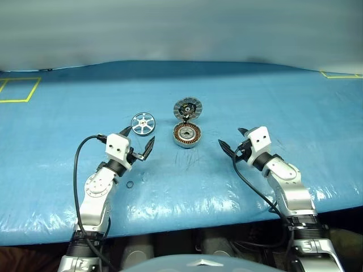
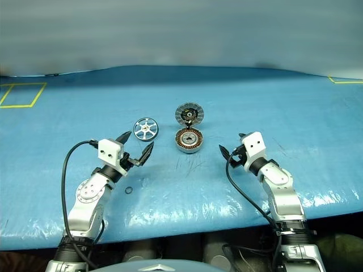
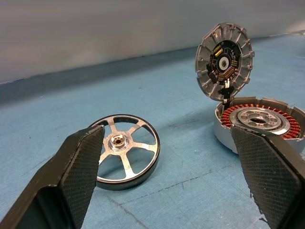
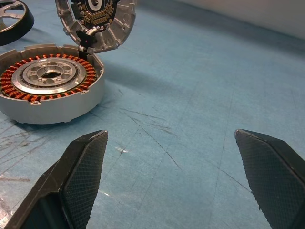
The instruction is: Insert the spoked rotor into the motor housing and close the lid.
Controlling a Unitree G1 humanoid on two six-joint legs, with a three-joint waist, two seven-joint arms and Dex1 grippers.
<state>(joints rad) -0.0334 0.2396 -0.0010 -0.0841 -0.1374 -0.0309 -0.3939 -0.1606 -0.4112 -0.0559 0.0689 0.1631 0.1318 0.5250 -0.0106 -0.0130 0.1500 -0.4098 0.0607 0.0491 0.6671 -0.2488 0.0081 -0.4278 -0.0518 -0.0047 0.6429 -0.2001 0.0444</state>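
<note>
- We read this as the opening step: nothing is picked up yet, and the spoked rotor (image 1: 143, 123) rests tilted on the blue table cover (image 1: 295, 113), apart from the housing and to its left.
- The motor housing (image 1: 188, 135) sits near the middle of the table, its ring of copper windings facing up and its cavity uncovered.
- The lid (image 1: 188, 107) stands tilted up at the far edge of the housing, apparently joined to it by a small dark link at the rim; its dark, segmented inner face looks toward us.
- Our left gripper (image 1: 138, 142) hovers just in front of the rotor with its fingers spread wide and nothing between them; the left wrist view frames the rotor beside one finger.
- Our right gripper (image 1: 233, 141) waits to the right of the housing, also spread wide and empty, pointing inward toward it.
- A small dark ring (image 1: 130, 185) lies on the cover beside the left arm; we cannot tell what it is.
- We judge the next move falls to the left arm: advance over the rotor, straddle its rim and close.
- After that, the rotor needs to be carried over the housing, lowered level and centred, and the lid folded down, with the right gripper well placed to steady the housing.
</note>
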